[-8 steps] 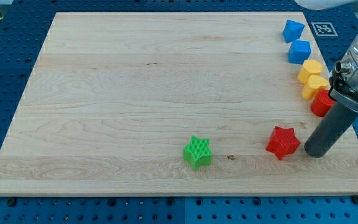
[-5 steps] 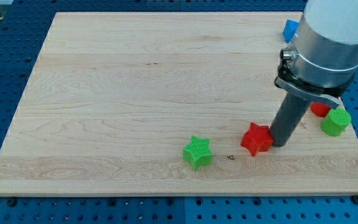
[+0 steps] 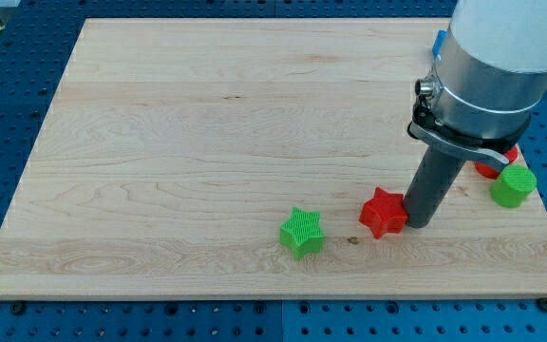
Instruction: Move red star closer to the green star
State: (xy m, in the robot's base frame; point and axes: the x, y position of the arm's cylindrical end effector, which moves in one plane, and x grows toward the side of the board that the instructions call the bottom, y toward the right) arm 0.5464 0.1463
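Observation:
The red star [image 3: 383,213] lies on the wooden board [image 3: 207,133] near the view's bottom, right of centre. The green star [image 3: 302,233] lies to its left and slightly lower, a short gap between them. My tip [image 3: 418,222] stands against the red star's right side, touching it. The dark rod rises up to the large grey arm body at the view's upper right.
A green round block [image 3: 512,186] sits at the board's right edge. A red block [image 3: 489,169] is partly hidden behind the arm just above it. A blue block [image 3: 439,42] peeks out at the top right. The board's bottom edge runs close below the stars.
My tip has moved left, pushing the red star left toward the green star. The arm body now covers the blue and yellow blocks at the right; the green round block has come into view.

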